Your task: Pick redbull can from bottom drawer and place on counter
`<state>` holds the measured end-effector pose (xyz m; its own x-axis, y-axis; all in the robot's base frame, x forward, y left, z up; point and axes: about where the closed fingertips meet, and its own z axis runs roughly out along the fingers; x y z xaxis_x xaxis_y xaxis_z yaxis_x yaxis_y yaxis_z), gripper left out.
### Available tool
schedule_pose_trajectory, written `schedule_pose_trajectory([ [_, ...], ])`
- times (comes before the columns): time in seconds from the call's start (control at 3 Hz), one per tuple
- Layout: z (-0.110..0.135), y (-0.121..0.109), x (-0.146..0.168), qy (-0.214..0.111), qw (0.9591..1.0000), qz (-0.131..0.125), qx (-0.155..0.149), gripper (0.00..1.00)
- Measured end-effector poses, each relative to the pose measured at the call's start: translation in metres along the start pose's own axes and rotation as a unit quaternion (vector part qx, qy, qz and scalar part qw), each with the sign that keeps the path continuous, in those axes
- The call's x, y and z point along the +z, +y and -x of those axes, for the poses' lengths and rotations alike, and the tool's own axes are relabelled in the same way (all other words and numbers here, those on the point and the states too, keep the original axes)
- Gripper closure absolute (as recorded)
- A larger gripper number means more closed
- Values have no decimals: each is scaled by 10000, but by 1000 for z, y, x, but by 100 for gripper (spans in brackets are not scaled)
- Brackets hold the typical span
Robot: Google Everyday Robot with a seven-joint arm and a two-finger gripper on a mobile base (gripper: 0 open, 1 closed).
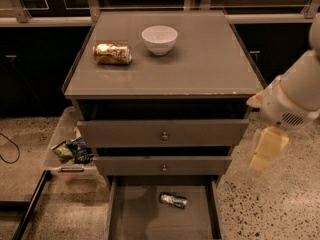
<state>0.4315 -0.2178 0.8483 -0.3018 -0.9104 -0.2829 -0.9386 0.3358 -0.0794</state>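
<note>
The redbull can (173, 200) is slim and silver-and-blue. It lies on its side on the floor of the open bottom drawer (130, 219), near the middle. The counter (200, 64) is the flat grey-brown top of the cabinet. My gripper (266, 150) hangs from the cream arm at the right of the cabinet. It is level with the two knobbed drawers, above and to the right of the can and well apart from it. It holds nothing that I can see.
A white bowl (159, 39) and a fat gold can (112, 53) lying on its side are on the counter. The two knobbed drawers (163, 134) stand slightly pulled out. A clear bin with snack bags (72, 150) sits on the floor at the left.
</note>
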Motion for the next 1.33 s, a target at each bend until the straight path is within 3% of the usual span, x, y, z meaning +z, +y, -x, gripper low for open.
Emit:
schedule_pose_trajectory([
  [0.33, -14, 8, 74, -191, 9996, 165, 82, 0],
  [1.0, -34, 14, 191, -558, 9983, 159, -52, 0],
  [1.33, -34, 14, 191, -558, 9983, 159, -52, 0],
])
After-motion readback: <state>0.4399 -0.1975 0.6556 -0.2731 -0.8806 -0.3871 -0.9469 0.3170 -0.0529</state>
